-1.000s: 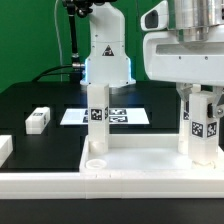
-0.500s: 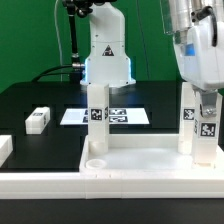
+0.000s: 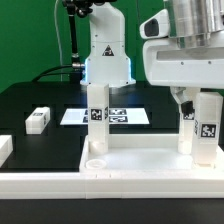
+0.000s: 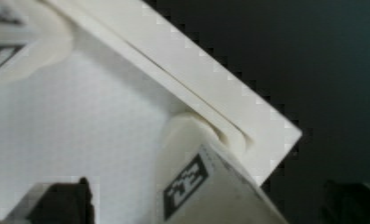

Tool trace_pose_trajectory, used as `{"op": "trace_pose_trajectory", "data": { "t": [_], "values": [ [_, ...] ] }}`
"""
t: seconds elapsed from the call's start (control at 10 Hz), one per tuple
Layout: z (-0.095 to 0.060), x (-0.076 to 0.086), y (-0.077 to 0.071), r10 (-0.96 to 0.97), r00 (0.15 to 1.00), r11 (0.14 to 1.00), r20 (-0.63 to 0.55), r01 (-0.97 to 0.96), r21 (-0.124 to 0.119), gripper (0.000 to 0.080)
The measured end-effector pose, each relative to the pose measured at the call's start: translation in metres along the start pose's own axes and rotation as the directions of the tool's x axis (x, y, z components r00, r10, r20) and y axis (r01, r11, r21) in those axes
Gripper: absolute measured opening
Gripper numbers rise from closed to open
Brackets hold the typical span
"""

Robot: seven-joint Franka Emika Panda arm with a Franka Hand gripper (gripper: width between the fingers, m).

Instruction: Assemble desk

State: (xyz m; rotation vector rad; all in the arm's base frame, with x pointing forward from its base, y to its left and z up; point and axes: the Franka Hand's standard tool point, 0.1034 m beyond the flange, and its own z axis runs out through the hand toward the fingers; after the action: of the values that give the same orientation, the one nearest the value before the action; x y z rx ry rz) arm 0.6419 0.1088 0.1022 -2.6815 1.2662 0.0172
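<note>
The desk panel is plain white. The standing leg on the exterior view's left and the standing leg on the exterior view's right are also white, each with black-and-white square tags. The loose leg is white. The table is black. The marker board is white with black tags, and the backdrop is green.

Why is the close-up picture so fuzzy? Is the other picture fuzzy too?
Wrist view: soft all over, the tag on the leg smeared, the desk panel a pale blank without detail. Exterior view: much sharper, the tag on the leg at the exterior view's right crisp and easy to make out, though the white plastic there looks bright and flat.
</note>
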Motion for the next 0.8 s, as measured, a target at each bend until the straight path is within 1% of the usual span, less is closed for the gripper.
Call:
{"op": "trace_pose_trajectory", "data": {
  "t": [0.2,0.3,0.4,0.5,0.6,0.7,0.8],
  "values": [
    [0.0008,0.0004,0.0011,-0.149,0.989,0.989,-0.001,0.149,-0.001,0.0648],
    [-0.0005,0.0012,0.0023,-0.292,0.956,0.956,0.003,0.292,-0.016,0.0648],
    [-0.0058,0.0041,0.0022,-0.498,0.867,0.865,0.023,0.499,-0.045,0.0648],
    [-0.0071,0.0044,0.0021,-0.676,0.733,0.730,0.074,0.680,-0.073,0.0648],
    [-0.0047,0.0022,-0.0024,-0.723,0.684,0.679,0.098,0.729,-0.082,0.0648],
    [-0.0044,0.0051,-0.0024,-0.692,0.718,0.713,0.081,0.696,-0.085,0.0563],
    [-0.0041,0.0058,-0.0018,-0.674,0.734,0.729,0.079,0.679,-0.088,0.0428]
  ]
}}
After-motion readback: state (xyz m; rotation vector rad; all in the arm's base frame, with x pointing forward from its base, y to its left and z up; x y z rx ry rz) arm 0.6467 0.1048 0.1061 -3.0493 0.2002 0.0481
